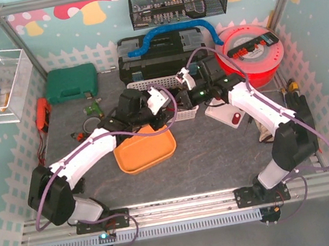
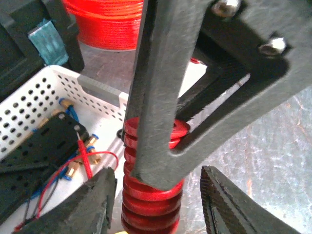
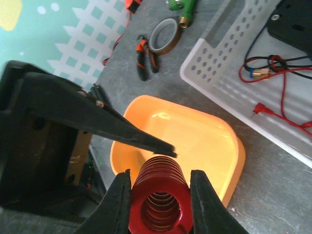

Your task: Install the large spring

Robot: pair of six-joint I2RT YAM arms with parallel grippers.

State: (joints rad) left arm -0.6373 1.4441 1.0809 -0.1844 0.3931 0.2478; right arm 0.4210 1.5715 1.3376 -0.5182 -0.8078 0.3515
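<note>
Red spring lengthwise in right pincer

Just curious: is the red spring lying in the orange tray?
No, the spring is clamped in the right gripper, not resting in the tray.

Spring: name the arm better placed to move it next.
Right. The right gripper clamps the spring from both sides. The left gripper stands open around it, one finger clear of the coils, so it likely has no firm hold.
</note>
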